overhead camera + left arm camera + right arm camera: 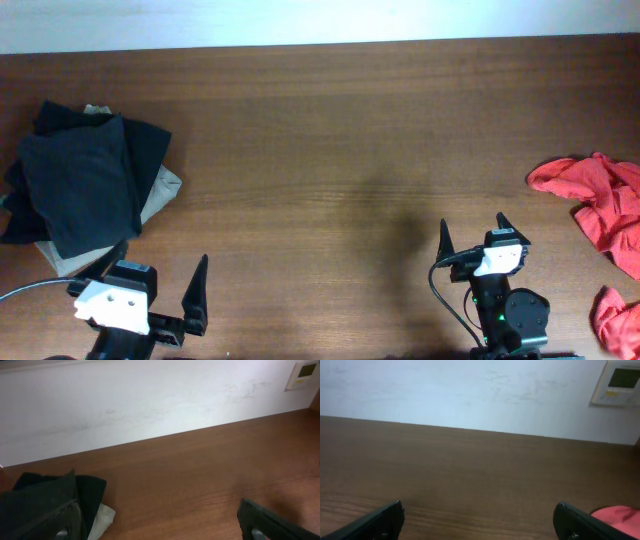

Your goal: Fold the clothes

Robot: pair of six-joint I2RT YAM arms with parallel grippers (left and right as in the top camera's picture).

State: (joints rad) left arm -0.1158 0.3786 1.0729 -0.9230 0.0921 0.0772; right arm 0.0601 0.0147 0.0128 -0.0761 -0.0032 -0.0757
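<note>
Both my grippers wait open and empty at the near edge of a wooden table (330, 150).
My left gripper (160, 262) and right gripper (472, 225) hold nothing. At the table's left end, one folded dark pile (85, 180) hides most of a beige garment (165, 190). At its right end lie two crumpled red pieces (595, 195), cut off.

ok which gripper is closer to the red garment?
Right. The right gripper sits a short way from the red garment; the left gripper is across the table, beside the dark folded pile.
</note>
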